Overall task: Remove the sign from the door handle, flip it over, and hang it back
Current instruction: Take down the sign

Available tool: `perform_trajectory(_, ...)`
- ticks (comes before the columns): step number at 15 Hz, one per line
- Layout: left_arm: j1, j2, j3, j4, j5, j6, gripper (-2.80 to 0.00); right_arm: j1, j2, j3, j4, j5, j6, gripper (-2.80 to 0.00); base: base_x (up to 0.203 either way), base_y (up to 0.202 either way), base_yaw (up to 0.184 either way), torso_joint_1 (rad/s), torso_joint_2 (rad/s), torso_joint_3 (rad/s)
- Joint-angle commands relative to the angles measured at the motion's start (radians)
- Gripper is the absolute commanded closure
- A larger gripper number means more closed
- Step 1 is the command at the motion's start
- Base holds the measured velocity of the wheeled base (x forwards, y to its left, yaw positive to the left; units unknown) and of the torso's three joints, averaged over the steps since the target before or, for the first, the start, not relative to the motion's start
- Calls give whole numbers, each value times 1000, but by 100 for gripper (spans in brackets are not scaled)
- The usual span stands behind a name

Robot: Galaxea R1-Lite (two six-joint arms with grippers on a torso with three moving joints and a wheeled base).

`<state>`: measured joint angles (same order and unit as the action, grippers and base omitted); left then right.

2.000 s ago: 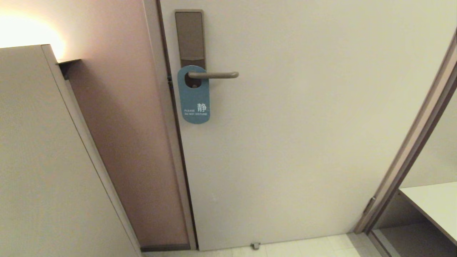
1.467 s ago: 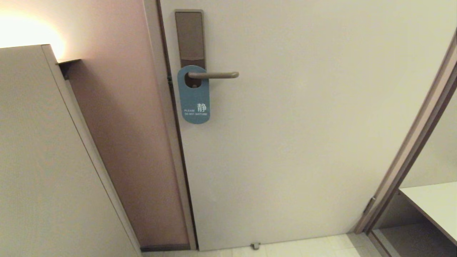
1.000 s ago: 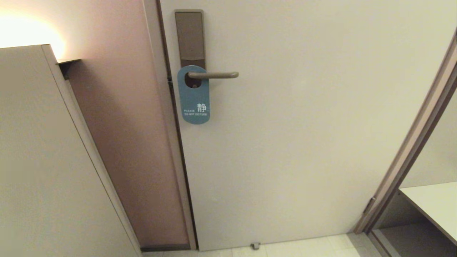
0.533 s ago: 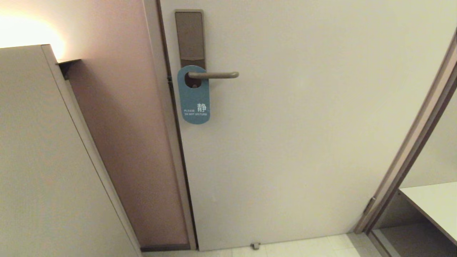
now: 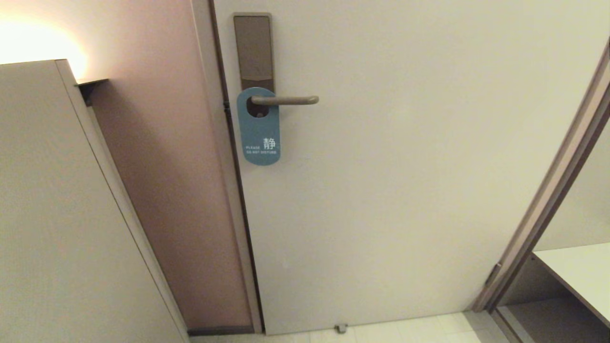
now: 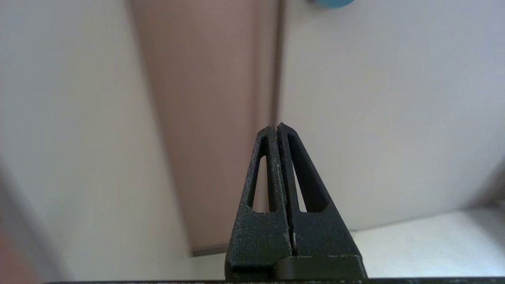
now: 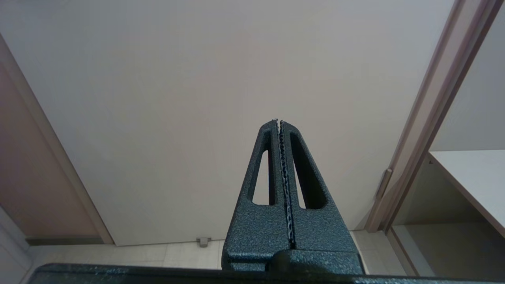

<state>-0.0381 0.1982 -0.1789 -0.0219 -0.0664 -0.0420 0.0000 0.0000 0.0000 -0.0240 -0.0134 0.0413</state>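
Observation:
The teal sign [image 5: 259, 138] hangs by its oval hole on the door handle [image 5: 286, 100], its white lettering facing me. The handle is a slim bronze-grey lever on a tall backplate [image 5: 253, 47]. Neither arm shows in the head view. In the left wrist view my left gripper [image 6: 277, 127] is shut and empty, low before the door's handle-side edge, with the sign's teal bottom edge [image 6: 331, 3] far above it. My right gripper [image 7: 278, 121] is also shut and empty, pointing at the bare lower door.
A beige cabinet [image 5: 57, 200] stands at the left beside a pinkish wall strip [image 5: 167, 190]. A door frame [image 5: 553, 190] and a white shelf [image 5: 581, 271] are at the right. A small door stop [image 5: 340, 327] sits on the tiled floor.

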Motion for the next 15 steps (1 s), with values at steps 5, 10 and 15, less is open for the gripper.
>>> perform_trajectory(5, -156, 297, -91, -95, -3, -33, 0, 0, 0, 0, -1, 0, 0, 0, 0, 0, 0, 0, 0, 0)
perform_trajectory(10, -162, 518, -126, -247, -3, -32, 0, 0, 0, 0, -1, 0, 0, 0, 0, 0, 0, 0, 0, 0)
perform_trajectory(15, -157, 713, -161, -406, -1, -32, 0, 0, 0, 0, -1, 0, 0, 0, 0, 0, 0, 0, 0, 0)
